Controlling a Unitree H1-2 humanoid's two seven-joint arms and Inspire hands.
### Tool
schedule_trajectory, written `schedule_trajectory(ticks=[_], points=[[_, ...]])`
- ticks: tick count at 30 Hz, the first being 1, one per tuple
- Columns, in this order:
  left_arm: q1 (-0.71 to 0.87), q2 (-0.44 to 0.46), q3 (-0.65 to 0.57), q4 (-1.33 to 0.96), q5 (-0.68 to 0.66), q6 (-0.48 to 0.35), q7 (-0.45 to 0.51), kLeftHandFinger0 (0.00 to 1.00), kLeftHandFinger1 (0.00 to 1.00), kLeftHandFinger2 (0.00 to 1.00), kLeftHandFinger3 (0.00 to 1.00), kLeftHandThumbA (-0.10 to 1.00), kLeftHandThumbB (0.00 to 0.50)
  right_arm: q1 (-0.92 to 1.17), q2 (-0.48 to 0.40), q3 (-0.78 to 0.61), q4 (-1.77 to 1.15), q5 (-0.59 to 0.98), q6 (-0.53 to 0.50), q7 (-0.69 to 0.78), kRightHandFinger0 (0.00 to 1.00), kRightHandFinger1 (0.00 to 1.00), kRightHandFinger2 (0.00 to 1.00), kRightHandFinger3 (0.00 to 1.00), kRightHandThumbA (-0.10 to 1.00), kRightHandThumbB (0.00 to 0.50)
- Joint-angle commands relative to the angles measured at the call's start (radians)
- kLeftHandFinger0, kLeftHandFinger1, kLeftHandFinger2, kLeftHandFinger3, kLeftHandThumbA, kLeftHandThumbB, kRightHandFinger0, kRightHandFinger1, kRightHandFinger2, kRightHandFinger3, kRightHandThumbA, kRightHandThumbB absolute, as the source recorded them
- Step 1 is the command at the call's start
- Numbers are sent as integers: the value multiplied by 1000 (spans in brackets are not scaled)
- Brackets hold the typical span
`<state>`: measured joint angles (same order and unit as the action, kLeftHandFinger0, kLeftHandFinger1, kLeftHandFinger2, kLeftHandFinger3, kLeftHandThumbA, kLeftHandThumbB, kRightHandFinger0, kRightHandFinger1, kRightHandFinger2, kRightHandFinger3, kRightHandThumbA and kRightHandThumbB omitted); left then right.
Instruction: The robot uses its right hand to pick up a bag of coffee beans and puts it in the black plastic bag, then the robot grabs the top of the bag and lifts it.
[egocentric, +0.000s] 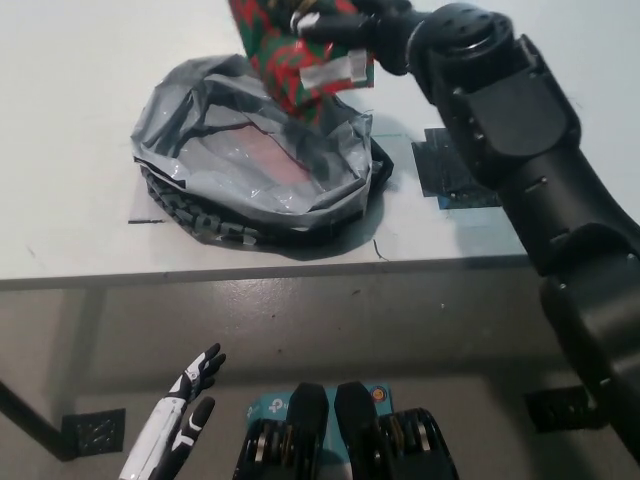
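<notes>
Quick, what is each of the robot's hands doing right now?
Left hand: open, holding nothing, resting low below the table edge.
Right hand: shut on the coffee bean bag, holding it over the open grey and black plastic bag.

Bulky matte black right arm (520, 140) with rounded segmented shells, slim white left robot hand (178, 420) with black fingertips

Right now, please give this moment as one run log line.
right hand: shut on coffee bag | coffee bag: above open plastic bag, not released | left hand: low, idle, open
</notes>
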<state>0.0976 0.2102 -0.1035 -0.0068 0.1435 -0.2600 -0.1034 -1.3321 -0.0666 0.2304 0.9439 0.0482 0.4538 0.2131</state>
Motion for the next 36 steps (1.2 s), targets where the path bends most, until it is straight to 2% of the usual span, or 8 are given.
schedule_trajectory(ticks=[1,3,7,9,14,15,20,36], points=[[-8,14,-4,-31,-4,-10,-20,1000,1000,1000,1000,1000,266,-123,0,36,8,-80,-116,19,0,379,747,432,-100,185],[-10,16,-5,-31,0,-10,-21,1000,1000,1000,1000,1000,274,-127,0,67,21,-104,-145,30,0,440,825,581,-100,172],[-16,20,-8,-35,8,1,-25,1000,1000,1000,1000,1000,287,-118,-7,150,5,-195,-199,10,11,475,819,677,-100,198],[-16,20,-9,-37,9,2,-26,1000,1000,1000,1000,1000,287,-114,-11,185,-3,-232,-218,-4,39,513,858,786,-100,201],[-22,21,-15,-33,16,-5,-27,1000,1000,1000,1000,1000,273,-108,-24,229,-16,-286,-289,-38,19,472,775,696,-100,199],[-22,21,-16,-36,19,-2,-27,1000,1000,1000,1000,1000,271,-110,-26,217,-5,-277,-310,-45,0,442,745,646,-100,168],[-24,26,-18,-34,25,-4,-26,1000,1000,1000,1000,1000,268,-117,-29,212,33,-300,-336,-67,0,398,770,782,-100,168],[-48,42,-37,-32,43,-20,-32,1000,1000,1000,1000,1000,221,-79,-32,231,5,-427,-500,-149,0,323,699,752,-100,168]])
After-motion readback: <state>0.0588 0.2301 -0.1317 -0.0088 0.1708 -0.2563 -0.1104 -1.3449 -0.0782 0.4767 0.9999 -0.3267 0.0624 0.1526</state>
